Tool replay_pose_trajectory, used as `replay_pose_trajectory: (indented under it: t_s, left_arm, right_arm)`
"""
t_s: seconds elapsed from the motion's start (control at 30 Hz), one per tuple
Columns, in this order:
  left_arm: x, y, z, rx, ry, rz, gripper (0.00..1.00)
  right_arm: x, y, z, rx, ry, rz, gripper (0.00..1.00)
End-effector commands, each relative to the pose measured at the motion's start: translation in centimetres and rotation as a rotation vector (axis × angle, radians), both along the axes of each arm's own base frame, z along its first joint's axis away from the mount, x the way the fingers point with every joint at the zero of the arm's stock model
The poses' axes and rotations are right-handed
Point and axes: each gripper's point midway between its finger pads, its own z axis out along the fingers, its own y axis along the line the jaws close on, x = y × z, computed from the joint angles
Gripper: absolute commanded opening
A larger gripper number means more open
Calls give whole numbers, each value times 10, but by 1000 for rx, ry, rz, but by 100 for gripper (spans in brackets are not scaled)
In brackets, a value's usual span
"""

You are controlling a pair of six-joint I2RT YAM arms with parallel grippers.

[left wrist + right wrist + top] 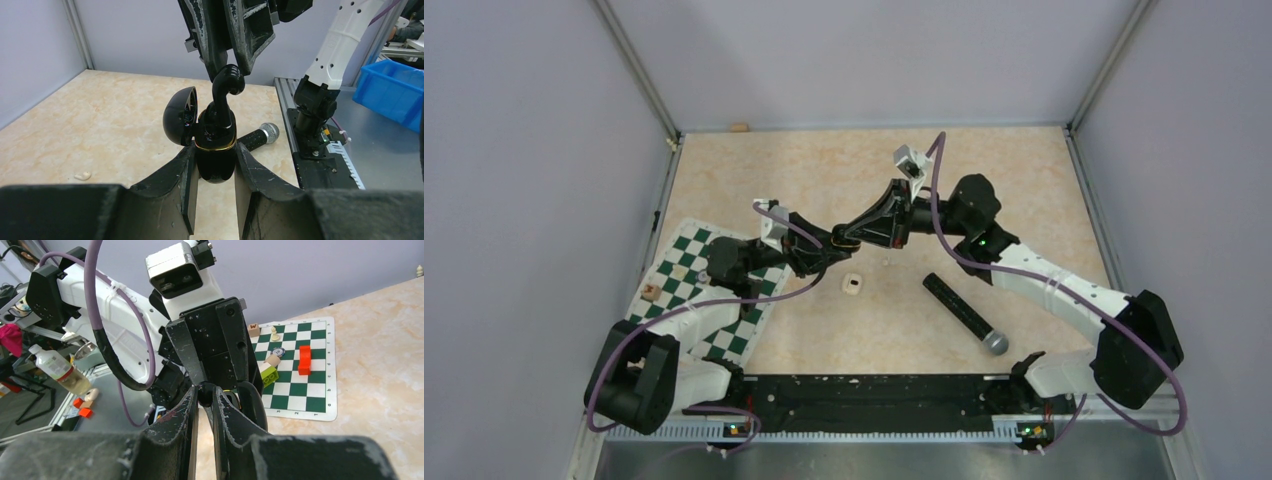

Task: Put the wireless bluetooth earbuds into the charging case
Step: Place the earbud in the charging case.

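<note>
My left gripper is shut on the glossy black charging case, which has a gold rim and stands upright above the table. Its lid hangs open to the left. From above, my right gripper is shut on a dark earbud whose stem reaches down into the case mouth. In the right wrist view the earbud sits pinched between the fingertips. From the top view the two grippers meet mid-table, left and right. A whitish bit lies loose on the table.
A black microphone lies right of centre. A small cream object sits under the grippers. The green-and-white chessboard at the left carries a red block, a green block and small pieces.
</note>
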Motion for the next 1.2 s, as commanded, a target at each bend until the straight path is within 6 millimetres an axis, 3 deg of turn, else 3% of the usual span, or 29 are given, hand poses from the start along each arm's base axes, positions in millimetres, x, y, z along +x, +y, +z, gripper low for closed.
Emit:
replay_pose_trajectory:
  t_s: [0.0, 0.77, 1.17]
  left_arm:
    - [-5, -1, 8, -17, -54, -20, 0]
    - [-10, -2, 11, -21, -60, -38, 0]
    - [-11, -2, 11, -20, -58, -36, 0]
  right_arm:
    - [0, 5, 6, 18, -44, -2, 13]
    - [0, 10, -6, -12, -52, -4, 14]
    - [-3, 7, 1, -7, -76, -3, 23]
